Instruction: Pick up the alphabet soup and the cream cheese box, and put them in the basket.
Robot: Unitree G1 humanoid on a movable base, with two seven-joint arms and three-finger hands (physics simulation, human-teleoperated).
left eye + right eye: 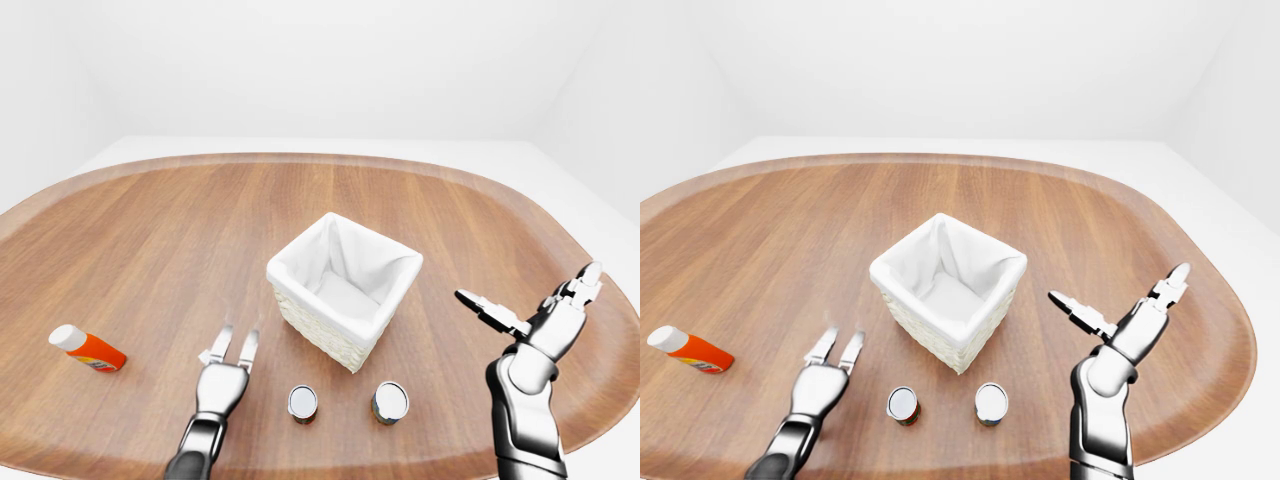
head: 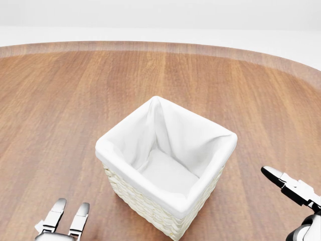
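Hands empty: my left hand (image 1: 228,352) and right hand (image 1: 530,305) both spread. Basket (image 1: 344,287) unfilled. Best to approach nearer can (image 1: 302,402) from above, close fingers squarely.
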